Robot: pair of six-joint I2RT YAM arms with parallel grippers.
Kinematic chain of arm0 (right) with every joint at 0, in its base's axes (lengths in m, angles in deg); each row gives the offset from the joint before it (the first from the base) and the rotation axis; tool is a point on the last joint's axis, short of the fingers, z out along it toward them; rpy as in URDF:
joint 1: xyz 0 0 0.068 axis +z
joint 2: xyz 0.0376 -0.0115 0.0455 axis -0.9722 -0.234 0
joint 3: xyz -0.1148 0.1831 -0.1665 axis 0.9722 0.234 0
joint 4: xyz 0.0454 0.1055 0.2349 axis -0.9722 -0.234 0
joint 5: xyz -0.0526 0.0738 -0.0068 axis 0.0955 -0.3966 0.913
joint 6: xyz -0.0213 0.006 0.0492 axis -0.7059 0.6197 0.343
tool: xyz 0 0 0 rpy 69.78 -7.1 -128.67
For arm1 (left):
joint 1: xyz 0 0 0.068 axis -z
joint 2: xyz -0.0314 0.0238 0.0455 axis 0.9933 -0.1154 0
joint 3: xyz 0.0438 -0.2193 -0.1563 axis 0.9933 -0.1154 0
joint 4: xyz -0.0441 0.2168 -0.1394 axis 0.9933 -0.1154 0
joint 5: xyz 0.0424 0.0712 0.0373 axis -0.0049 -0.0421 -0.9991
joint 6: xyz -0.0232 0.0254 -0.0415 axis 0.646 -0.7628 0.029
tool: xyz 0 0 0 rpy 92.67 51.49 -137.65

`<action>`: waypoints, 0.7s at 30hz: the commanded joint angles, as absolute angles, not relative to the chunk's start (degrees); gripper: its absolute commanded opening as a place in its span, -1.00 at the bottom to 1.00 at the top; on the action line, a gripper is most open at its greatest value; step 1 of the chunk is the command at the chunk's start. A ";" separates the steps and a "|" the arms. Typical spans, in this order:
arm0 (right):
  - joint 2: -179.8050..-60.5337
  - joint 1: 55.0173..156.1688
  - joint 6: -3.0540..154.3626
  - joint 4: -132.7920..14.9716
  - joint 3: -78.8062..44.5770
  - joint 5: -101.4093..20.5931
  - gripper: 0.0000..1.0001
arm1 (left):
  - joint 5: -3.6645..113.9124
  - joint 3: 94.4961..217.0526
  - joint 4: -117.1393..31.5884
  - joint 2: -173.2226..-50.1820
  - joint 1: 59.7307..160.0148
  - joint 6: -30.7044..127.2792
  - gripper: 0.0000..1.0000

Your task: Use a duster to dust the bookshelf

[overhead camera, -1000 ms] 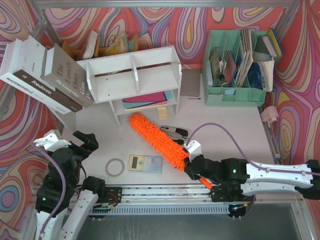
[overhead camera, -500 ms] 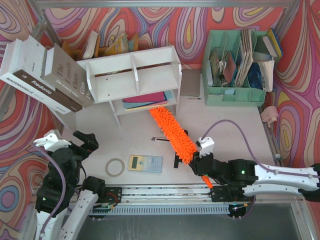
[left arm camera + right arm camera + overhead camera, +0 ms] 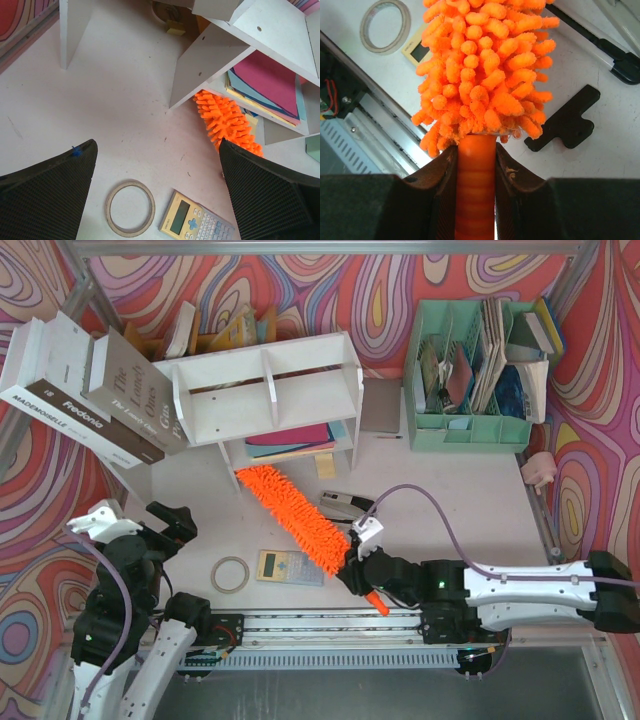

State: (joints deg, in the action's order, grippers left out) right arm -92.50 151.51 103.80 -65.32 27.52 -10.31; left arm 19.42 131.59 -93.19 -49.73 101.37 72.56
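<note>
The white bookshelf (image 3: 265,390) stands at the back centre with coloured folders on its lower tier; it also shows in the left wrist view (image 3: 240,35). My right gripper (image 3: 360,578) is shut on the orange handle (image 3: 475,200) of the fluffy orange duster (image 3: 290,512). The duster slants up-left, and its tip lies by the shelf's front left leg (image 3: 192,75). Its head fills the right wrist view (image 3: 487,70) and shows in the left wrist view (image 3: 225,120). My left gripper (image 3: 150,530) is open and empty at the near left, its pads (image 3: 45,195) spread wide.
A tape ring (image 3: 230,574) and a calculator (image 3: 290,567) lie near the front edge. A black tool (image 3: 348,504) and a black flat piece (image 3: 567,122) lie right of the duster. Large books (image 3: 90,390) lean at the back left. A mint-green file organizer (image 3: 480,370) stands at the back right.
My right arm swung the duster from pointing at the shelf's right front to the left; its tip is now at the shelf's left leg. The left arm has not moved.
</note>
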 commanded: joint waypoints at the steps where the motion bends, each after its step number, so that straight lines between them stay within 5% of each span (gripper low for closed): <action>1: -96.10 151.66 100.67 -54.92 24.82 -12.73 -1.00 | 19.09 130.80 -93.04 -48.75 100.95 73.00 0.97; 9: -97.72 151.64 103.66 -59.35 25.06 -9.52 -1.00 | 19.19 130.80 -92.96 -48.94 100.95 73.00 0.97; 21: -77.65 151.64 117.23 -80.32 27.92 8.43 -1.00 | 19.31 130.72 -92.87 -48.95 100.95 73.00 0.97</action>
State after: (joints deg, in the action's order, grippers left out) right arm -81.59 151.58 110.86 -73.12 28.65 -3.62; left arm 19.42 131.48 -93.19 -49.73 101.35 72.56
